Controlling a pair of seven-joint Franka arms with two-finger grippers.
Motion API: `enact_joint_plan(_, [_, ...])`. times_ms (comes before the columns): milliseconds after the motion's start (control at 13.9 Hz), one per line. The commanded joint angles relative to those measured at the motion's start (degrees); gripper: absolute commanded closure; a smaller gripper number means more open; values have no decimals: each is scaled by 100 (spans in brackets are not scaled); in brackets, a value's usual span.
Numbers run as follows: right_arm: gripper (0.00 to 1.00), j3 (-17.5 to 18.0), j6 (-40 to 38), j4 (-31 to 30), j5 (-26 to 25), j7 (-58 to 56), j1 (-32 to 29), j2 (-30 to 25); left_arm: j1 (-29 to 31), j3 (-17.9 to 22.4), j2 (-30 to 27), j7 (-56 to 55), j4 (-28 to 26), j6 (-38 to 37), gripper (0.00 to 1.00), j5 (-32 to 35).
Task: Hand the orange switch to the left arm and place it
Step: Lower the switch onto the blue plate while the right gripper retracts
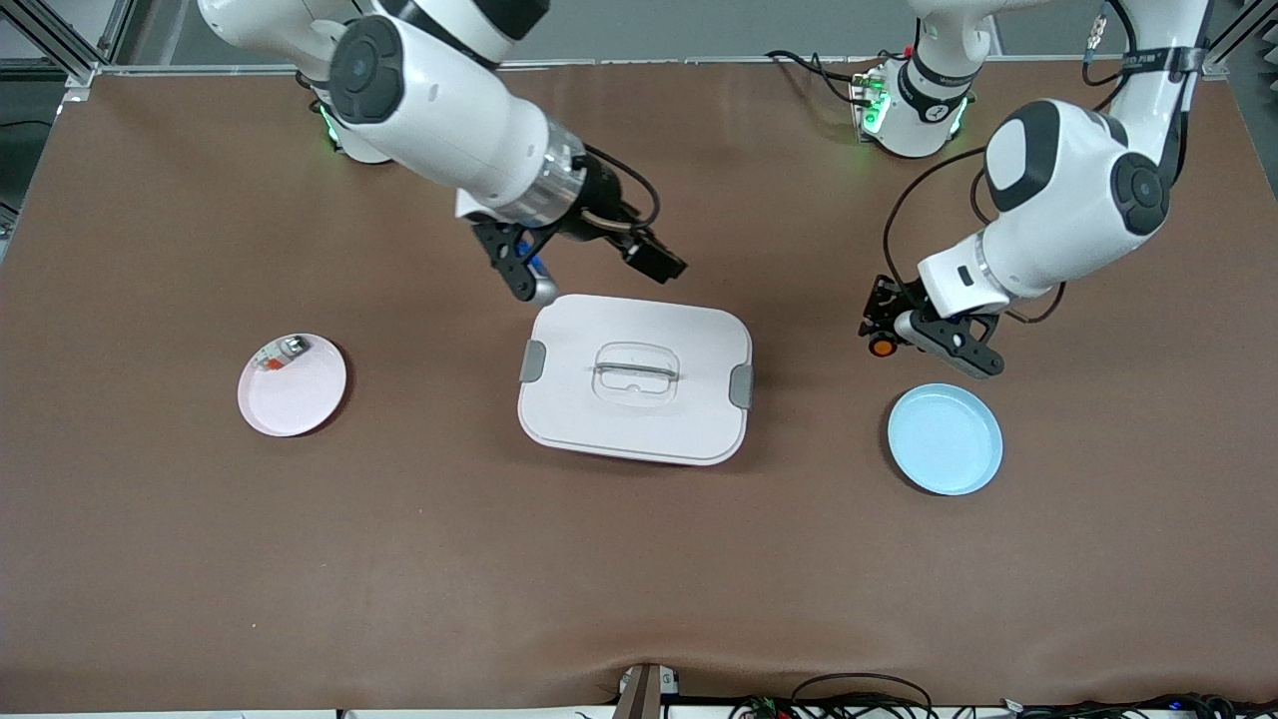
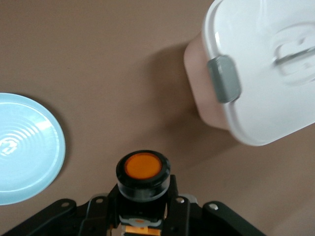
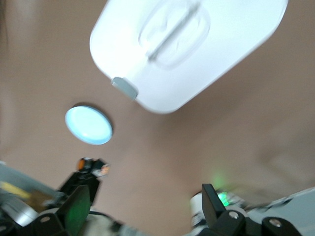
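Note:
The orange switch (image 1: 882, 346) (image 2: 142, 169) is held up in the air by my left gripper (image 1: 896, 336) (image 2: 143, 199), which is shut on its body. The switch's orange face points up, toward the left wrist camera. The gripper hangs over bare table between the box (image 1: 636, 377) and the blue plate (image 1: 945, 439). My right gripper (image 1: 529, 280) (image 3: 142, 206) is open and empty. It hovers over the box's edge nearest the robots' bases. The right wrist view also shows the switch (image 3: 81, 163) in the left gripper farther off.
A white lidded box (image 2: 261, 64) (image 3: 197, 49) with grey clips stands mid-table. A blue plate (image 2: 24, 147) (image 3: 88, 124) lies toward the left arm's end. A pink plate (image 1: 292, 384) holding a small silvery piece (image 1: 283, 352) lies toward the right arm's end.

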Motion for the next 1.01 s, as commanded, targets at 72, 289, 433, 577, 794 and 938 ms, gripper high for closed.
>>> enact_joint_plan(72, [0, 64, -737, -335, -804, -1250, -399, -529, 327, -38, 574, 848, 346, 2, 100, 1127])
enact_joint_plan(289, [0, 64, -1116, -493, -1295, -1953, -664, -793, 503, -38, 1101, 1368, 583, 89, 100, 2164])
enact_joint_plan(433, [0, 64, -1169, -808, -1682, -2533, -717, -1056, 582, -38, 1452, 1632, 707, 273, 100, 2903])
enact_joint_plan(577, [0, 73, -1161, -1081, -1798, -3156, -979, -1268, 670, -38, 1769, 1939, 707, 642, 100, 3317])
enact_joint_plan(794, [0, 99, -1169, -1363, -1833, -4150, -1532, -1479, 820, -38, 2191, 2300, 707, 1108, 100, 4055])
enact_joint_plan(938, [0, 117, -1161, -1626, -1903, -4843, -1971, -1663, 872, -38, 2367, 2563, 707, 1276, 100, 4320])
